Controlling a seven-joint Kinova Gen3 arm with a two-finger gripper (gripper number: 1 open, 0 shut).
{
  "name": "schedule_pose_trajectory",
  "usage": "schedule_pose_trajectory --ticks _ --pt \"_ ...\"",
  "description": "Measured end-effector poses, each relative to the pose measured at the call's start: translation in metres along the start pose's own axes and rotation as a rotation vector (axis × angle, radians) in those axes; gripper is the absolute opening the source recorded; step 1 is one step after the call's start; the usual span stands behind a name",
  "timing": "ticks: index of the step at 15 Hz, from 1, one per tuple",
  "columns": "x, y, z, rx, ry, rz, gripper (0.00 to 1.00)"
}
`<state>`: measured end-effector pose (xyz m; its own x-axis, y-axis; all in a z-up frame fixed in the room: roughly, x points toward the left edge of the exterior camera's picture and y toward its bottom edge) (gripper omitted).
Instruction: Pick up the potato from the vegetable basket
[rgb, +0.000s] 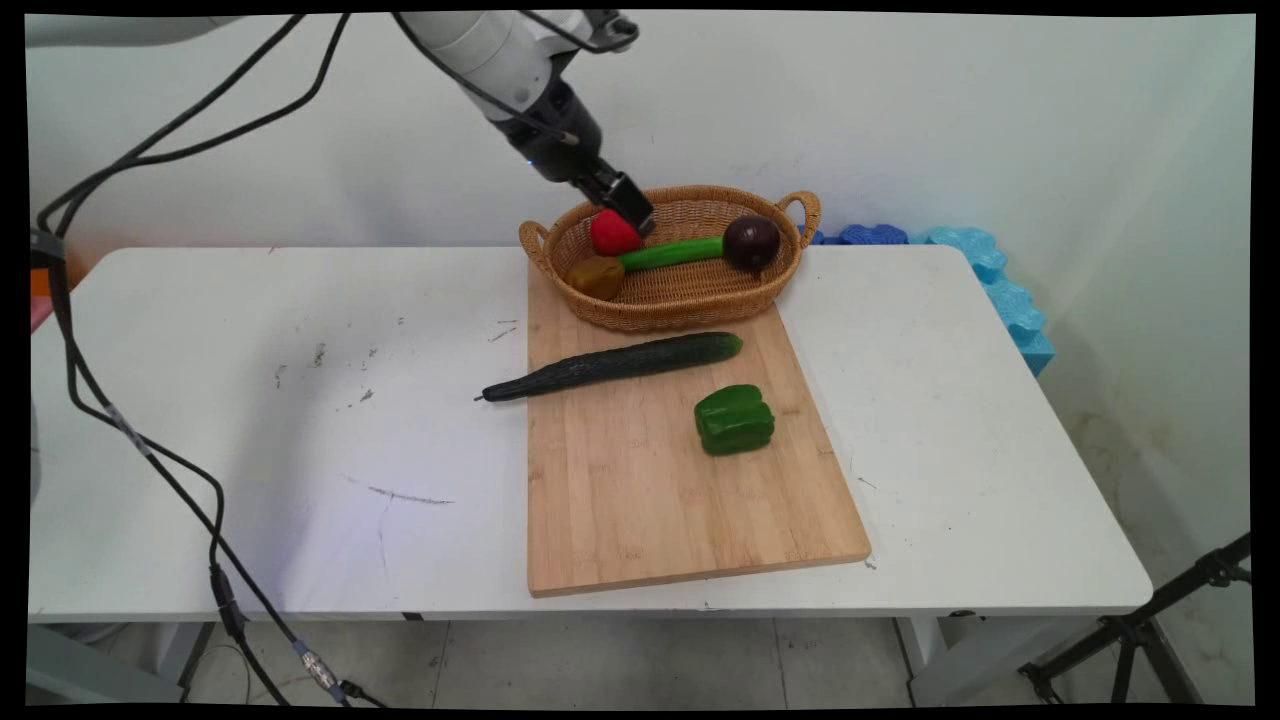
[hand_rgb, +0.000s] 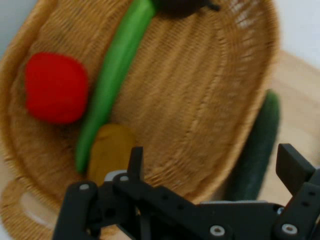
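Hovering over the wicker basket (rgb: 690, 300), tool (rgb: 628, 205) spread wide, pinching nothing, nearest the red fruit (rgb: 612, 234) inside. Beside that: long green pepper (rgb: 672, 253), brown fruit (rgb: 597, 277), dark onion (rgb: 752, 243). Cucumber (rgb: 615, 365) and green bell pepper (rgb: 735, 420) lie before the basket on the cutting board (rgb: 640, 500).

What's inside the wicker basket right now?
The basket holds a red pepper, a long green pepper, a brownish potato-like item and a dark purple onion. The gripper partly hides the back rim.

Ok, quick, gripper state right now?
Gripper: open, holding nothing, above the wicker basket near the red pepper.
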<state>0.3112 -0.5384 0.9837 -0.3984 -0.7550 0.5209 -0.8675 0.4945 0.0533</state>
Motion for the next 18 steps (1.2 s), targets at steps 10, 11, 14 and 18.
schedule_pose_trajectory --ticks 10,11,14,18 --pt "-0.024 -0.050 0.057 0.060 -0.047 -0.030 1.00" --pt "-0.025 -0.053 0.063 0.061 -0.049 -0.029 1.00" --pt "-0.027 -0.059 0.081 0.062 -0.046 -0.023 1.00" --pt "-0.026 -0.062 0.098 0.062 -0.042 -0.004 1.00"
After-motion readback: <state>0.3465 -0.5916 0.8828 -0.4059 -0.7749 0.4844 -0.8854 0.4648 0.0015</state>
